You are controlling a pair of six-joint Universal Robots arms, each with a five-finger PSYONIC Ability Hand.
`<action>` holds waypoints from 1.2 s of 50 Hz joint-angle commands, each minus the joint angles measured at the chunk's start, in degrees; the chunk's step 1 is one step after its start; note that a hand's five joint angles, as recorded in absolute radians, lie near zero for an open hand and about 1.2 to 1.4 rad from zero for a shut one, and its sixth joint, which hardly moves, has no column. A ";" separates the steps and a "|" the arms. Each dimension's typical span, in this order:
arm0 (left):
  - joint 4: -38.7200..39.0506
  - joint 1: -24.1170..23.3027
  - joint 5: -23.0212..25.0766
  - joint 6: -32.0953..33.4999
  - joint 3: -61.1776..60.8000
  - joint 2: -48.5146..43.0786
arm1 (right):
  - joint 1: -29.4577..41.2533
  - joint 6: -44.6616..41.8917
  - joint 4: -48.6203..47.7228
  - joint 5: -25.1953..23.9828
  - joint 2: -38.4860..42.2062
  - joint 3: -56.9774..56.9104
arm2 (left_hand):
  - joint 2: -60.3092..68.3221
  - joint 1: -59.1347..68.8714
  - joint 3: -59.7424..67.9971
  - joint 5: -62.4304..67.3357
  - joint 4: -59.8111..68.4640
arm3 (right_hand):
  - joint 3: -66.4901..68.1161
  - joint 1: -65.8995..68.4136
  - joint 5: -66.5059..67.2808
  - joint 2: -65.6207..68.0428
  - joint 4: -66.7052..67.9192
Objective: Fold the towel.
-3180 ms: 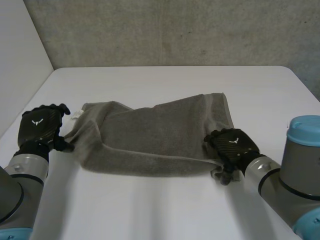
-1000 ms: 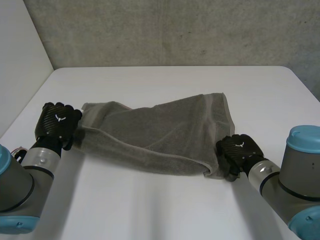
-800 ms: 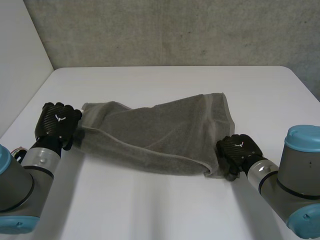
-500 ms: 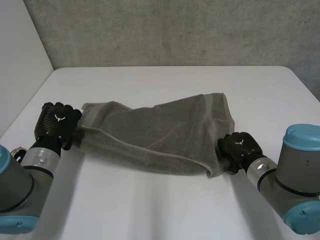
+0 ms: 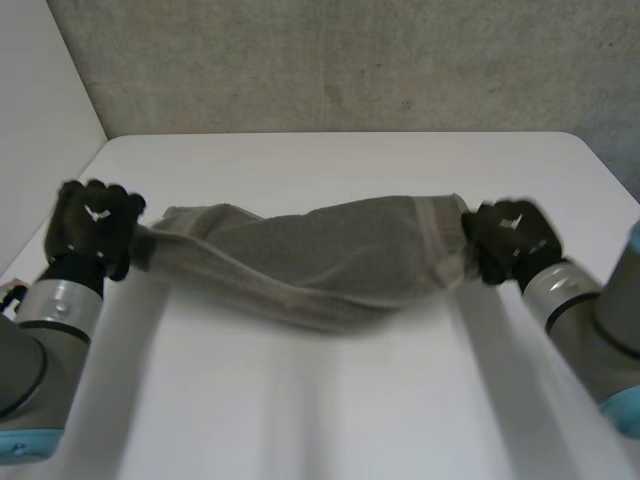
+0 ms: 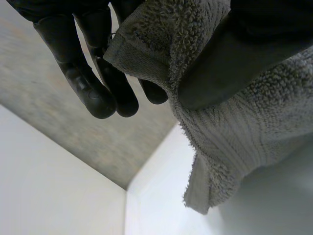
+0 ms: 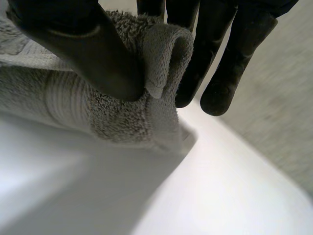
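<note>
White table (image 5: 330,400), grey concrete wall (image 5: 350,60) behind its far edge, plain white side wall (image 5: 40,120) past its left edge. Count: one towel (image 5: 320,260), two black hands, two grey arms with light-blue caps. Left hand (image 5: 92,228) is over the table's left edge, right hand (image 5: 510,240) is near the right edge, and the towel is strung between them across the middle of the table, closer to the far edge than the near one. Each hand covers its own end of the towel in the head view. Left wrist view: thumb (image 6: 230,63) is clamped down on the towel's end against the fingers (image 6: 98,93), which run straight behind the cloth, so it's a pinch; a loose corner hangs below the thumb over the table. Right wrist view: thumb (image 7: 93,54) nips a doubled-over hem against the fingers (image 7: 230,63), also a pinch, at the towel's other end. Towel is grey terry with a flatter woven band and a stitched hem near each end. It's spread out wide with a long fold along its lifted near edge, high at both hands and sagging in the middle. Can't tell whether the sag touches the table.
</note>
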 commanded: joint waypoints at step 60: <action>-14.63 -2.34 -4.74 -37.13 26.31 -7.20 | -2.26 -3.23 14.44 -7.37 6.61 -28.37 | -4.68 -0.99 -8.25 -13.77 -6.77 | 6.29 3.46 3.65 4.65 3.69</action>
